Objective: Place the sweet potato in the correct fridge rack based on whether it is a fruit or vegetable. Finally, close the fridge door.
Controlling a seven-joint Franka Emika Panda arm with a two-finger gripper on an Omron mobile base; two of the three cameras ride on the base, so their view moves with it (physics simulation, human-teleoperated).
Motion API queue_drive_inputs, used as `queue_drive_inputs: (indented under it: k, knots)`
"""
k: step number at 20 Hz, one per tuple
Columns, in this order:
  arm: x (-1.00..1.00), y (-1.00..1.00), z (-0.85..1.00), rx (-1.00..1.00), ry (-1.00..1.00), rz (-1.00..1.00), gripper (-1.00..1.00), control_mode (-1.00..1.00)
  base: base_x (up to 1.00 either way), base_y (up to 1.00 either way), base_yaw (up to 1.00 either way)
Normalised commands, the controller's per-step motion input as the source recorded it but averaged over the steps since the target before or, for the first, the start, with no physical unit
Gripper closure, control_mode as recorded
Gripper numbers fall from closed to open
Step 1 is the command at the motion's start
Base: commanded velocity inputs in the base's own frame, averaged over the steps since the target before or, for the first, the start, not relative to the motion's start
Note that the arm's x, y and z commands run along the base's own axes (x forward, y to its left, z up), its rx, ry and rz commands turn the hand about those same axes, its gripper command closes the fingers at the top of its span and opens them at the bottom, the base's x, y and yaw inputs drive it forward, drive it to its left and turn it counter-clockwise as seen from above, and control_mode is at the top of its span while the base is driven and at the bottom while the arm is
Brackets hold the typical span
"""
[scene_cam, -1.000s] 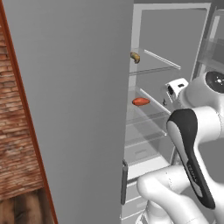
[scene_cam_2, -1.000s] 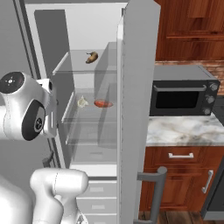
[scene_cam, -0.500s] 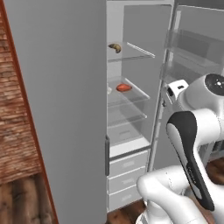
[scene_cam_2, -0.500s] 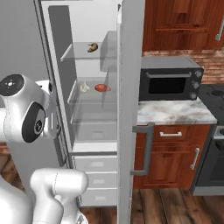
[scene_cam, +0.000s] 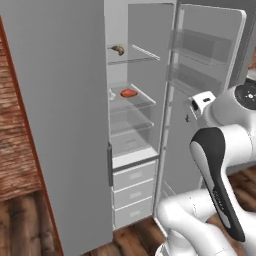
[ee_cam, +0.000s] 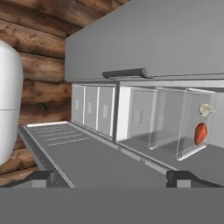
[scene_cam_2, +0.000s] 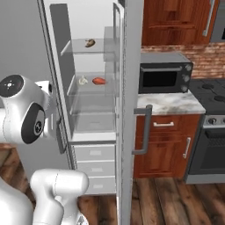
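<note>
Sweet potato (scene_cam: 128,93) lying on the fridge rack (scene_cam: 142,103), white bulb (scene_cam: 112,94) at its nine o'clock, fridge door (scene_cam: 207,95) standing open, hand (ee_cam: 111,177) sitting empty, fingers spread.

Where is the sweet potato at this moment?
The sweet potato lies on the fridge rack second from the top, inside the open fridge, just right of a small white bulb in the left base view.

Arm: we hold it folded close above our base, elbow bent, wrist raised. End effector (ee_cam: 112,176): fingertips (ee_cam: 41,176) spread wide apart, nothing between them, hand rolled sideways.
</note>
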Motion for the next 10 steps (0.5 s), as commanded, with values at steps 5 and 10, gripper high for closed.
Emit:
queue_drive_inputs:
  k: [5,10]
  knots:
    - [0.0,0.0,0.0,0.0,0.0,0.0,-1.0,1.0,-0.23,-0.49,-0.08]
    - [0.0,0.0,0.0,0.0,0.0,0.0,-1.0,1.0,-0.18,-0.35,-0.03]
